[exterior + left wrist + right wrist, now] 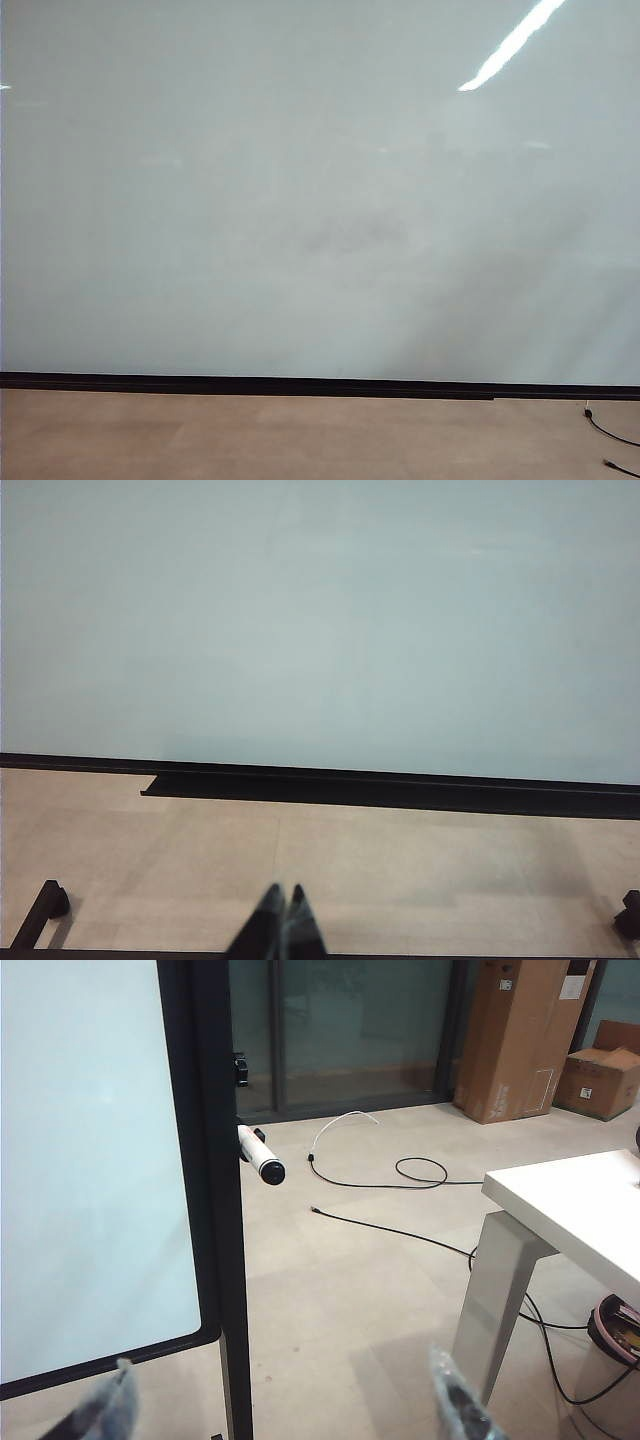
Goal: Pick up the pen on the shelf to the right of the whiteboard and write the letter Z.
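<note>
The whiteboard (pixel 300 190) fills the exterior view, one glossy pale board with a black strip along its bottom edge above a tan floor (pixel 250 440); its surface is blank, and no letter Z is visible on it in any view. Neither arm appears in that view.

From the right wrist view the board's black frame (pixel 215 1210) runs up the picture, and one pen (pixel 260 1155), a short white marker with a dark end, sticks out from the frame's right side, apparently resting on a small holder there. Past it lie a white tabletop (pixel 570 1200) on pale legs, two cardboard boxes (pixel 520 1035), one tall and one low, and cables (pixel 420 1170) trailing over the floor.

The right tool (pixel 280 1400) sits low in its own view with its two fingers spread wide and nothing between them, well short of the pen. The left tool (pixel 283 920) points at the foot of the board, its two dark fingertips pressed together, empty.

By the look of it the task is at its first step: the pen is not yet picked up. The next move calls for the right tool to travel forward and up to the pen, bracket its barrel with the open fingers, and close without knocking it off its perch.

Count: one board, one pen, two tools, two boxes, one tabletop, no Z.
</note>
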